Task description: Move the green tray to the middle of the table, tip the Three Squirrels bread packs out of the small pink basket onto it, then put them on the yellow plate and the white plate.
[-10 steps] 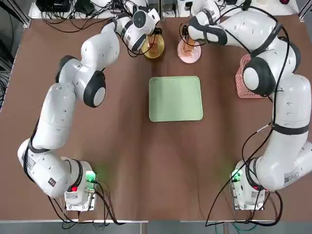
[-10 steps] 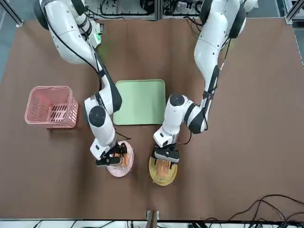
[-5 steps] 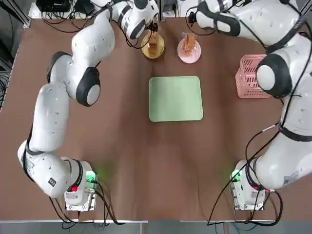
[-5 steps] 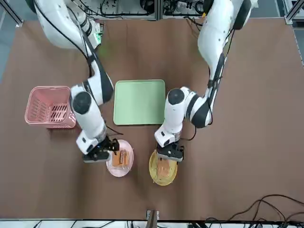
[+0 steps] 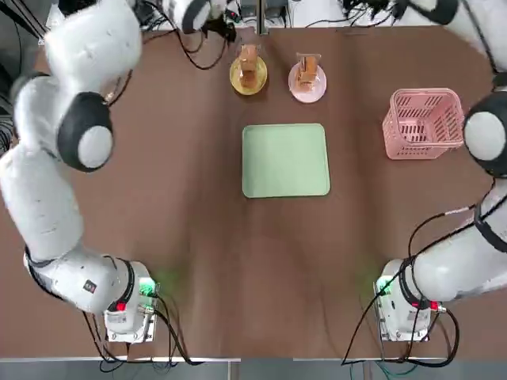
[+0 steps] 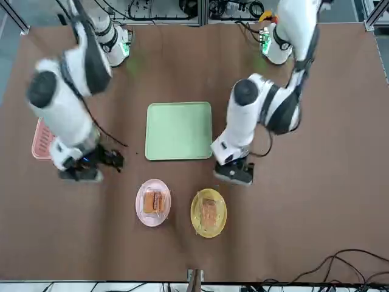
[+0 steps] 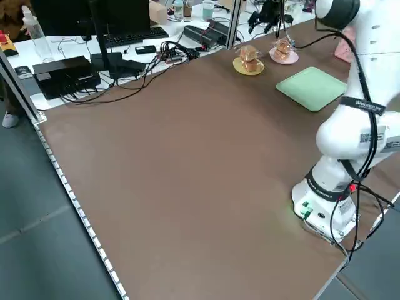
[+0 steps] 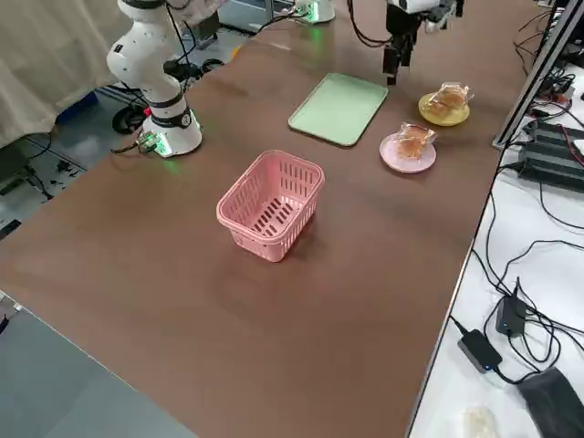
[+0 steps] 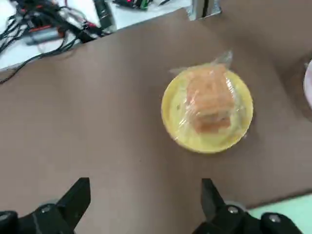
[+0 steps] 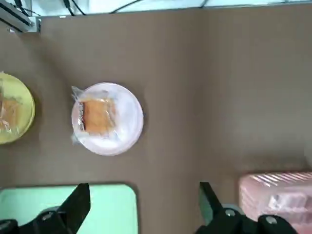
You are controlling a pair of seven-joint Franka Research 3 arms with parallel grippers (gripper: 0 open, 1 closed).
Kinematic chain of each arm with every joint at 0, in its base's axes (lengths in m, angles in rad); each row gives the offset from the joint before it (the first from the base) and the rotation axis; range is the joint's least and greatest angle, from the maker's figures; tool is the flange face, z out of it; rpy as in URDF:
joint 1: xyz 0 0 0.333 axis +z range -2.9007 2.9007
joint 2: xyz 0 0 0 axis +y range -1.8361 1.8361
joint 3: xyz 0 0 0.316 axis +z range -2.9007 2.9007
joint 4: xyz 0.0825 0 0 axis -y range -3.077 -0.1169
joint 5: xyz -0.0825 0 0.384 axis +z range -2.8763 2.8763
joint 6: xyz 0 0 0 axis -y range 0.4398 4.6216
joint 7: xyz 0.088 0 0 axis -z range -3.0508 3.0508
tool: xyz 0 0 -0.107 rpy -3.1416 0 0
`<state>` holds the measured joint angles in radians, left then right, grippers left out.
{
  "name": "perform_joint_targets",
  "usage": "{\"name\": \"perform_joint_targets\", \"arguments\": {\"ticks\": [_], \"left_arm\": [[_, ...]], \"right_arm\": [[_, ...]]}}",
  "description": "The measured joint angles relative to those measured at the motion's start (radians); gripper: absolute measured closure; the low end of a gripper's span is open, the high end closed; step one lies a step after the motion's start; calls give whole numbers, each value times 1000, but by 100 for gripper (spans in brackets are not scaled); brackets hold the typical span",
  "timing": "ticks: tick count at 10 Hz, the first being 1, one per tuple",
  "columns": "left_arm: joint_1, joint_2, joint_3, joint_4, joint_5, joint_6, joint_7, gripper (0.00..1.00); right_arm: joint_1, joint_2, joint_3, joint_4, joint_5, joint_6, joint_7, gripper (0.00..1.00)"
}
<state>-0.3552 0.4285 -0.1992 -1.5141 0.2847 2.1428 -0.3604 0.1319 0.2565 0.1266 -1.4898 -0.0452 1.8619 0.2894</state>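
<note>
My left gripper [image 9: 146, 186] hangs above the table [image 5: 190, 261], off to the left of the green tray [image 5: 285, 161], its fingers spread wide with nothing between them. My right gripper [image 10: 146, 187] hovers on the right side, toward the far edge, also wide open and empty.

One lot of bread packs [image 9: 209, 100] sits on the yellow plate [image 9: 175, 129], its long axis running roughly away from my bases. On the white plate [image 10: 129, 134] lies the other lot of bread [image 10: 98, 116], beside the yellow plate and apart from it; from the front I make out two blocks side by side, their long sides also pointing away from me. The clear wrap shines and crumples past the rims, so I can't count the packs on the yellow plate for sure.

From the front, my right arm covers much of the small pink basket [image 8: 272, 205]. The top view cuts off my right gripper, and the right wrist view catches only part of the basket. It stands upright to the right of the tray, its longer side running left to right. The tray lies flat around the middle, nearer me than both plates. My raised arms don't cover either plate from overhead.
</note>
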Motion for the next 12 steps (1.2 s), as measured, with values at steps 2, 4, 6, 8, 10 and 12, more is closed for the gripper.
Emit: {"name": "perform_joint_targets", "arguments": {"ticks": [2,4,6,8,10,12], "left_arm": [[144,-117,-77,-35,-61,-173,95,0],[209,-172,-84,-5,-80,-338,127,0],[220,-178,-84,62,-81,-464,156,0],[248,-180,-85,105,-94,-512,182,0],[325,-200,-84,120,-171,-517,208,0],[378,-246,-48,124,-231,-523,224,0]], "right_arm": [[-77,-98,-10,-5,24,-109,-110,1],[-137,-192,-38,-26,71,-192,-204,1],[-162,-289,-87,-120,78,-221,-254,1],[-171,-326,-128,-167,80,-263,-369,1],[-173,-328,-130,-167,81,-334,-382,3],[-173,-330,-120,-157,81,-354,-350,2]]}}
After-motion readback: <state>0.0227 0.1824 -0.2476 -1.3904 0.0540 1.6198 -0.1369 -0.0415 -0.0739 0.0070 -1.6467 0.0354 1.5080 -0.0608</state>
